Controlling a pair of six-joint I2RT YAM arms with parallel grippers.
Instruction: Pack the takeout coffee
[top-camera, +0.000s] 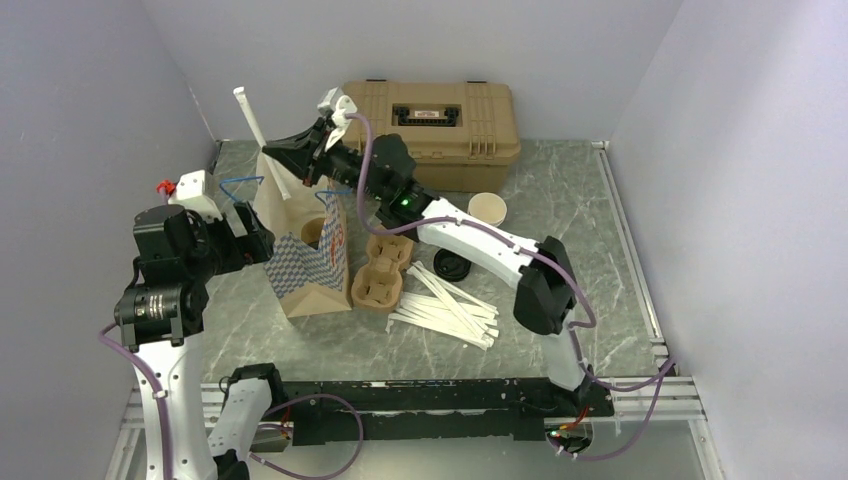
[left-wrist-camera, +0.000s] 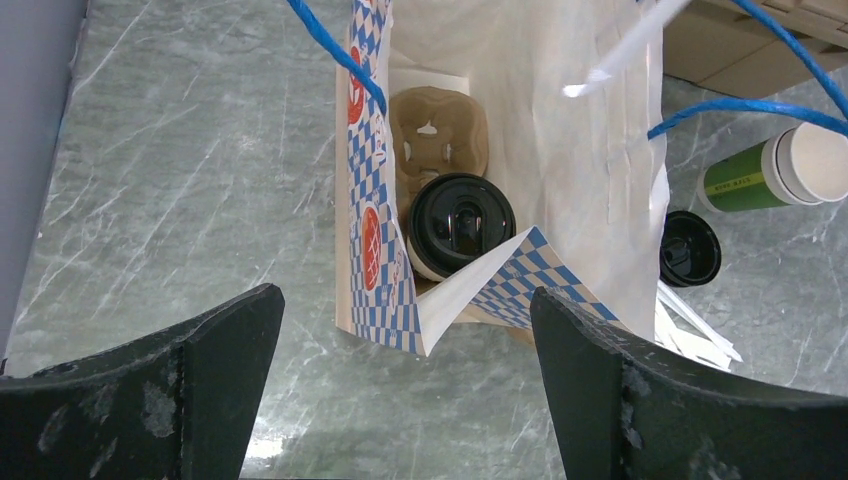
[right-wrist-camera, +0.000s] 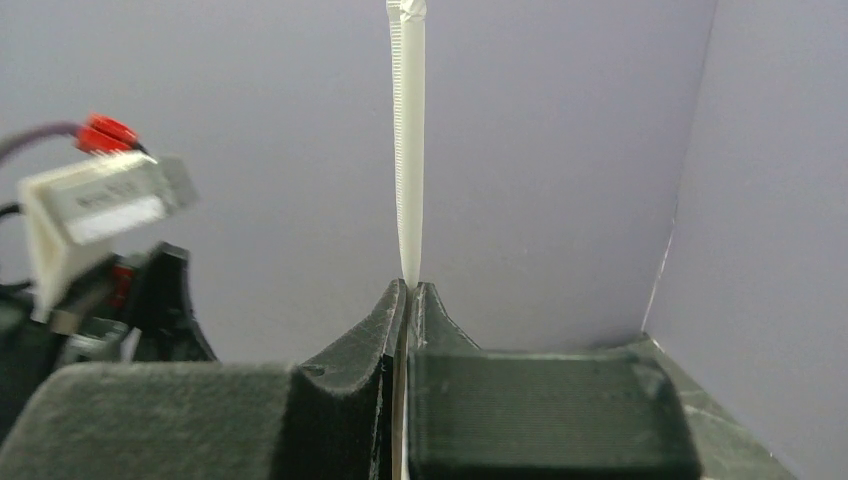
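Note:
The takeout coffee (left-wrist-camera: 462, 222), a tan cup with a round black lid, stands upright inside the open blue-checked paper bag (left-wrist-camera: 372, 250), in a pulp cup carrier (left-wrist-camera: 440, 135). My left gripper (left-wrist-camera: 405, 296) hangs open just above the bag's near corner, with nothing between its fingers. In the top view the left gripper (top-camera: 260, 247) is at the left side of the bag (top-camera: 310, 270). My right gripper (right-wrist-camera: 408, 286) is shut on a white wrapped straw (right-wrist-camera: 410, 150) that points upward. From above, the right gripper (top-camera: 283, 155) is over the bag's far side with the straw (top-camera: 252, 120).
A green paper cup (left-wrist-camera: 765, 175) and a loose black lid (left-wrist-camera: 690, 248) sit right of the bag. A second pulp carrier (top-camera: 380, 275) and several wrapped straws (top-camera: 445, 305) lie beside it. A tan toolbox (top-camera: 440, 120) stands at the back. Blue rope handles (left-wrist-camera: 335, 50) rise from the bag.

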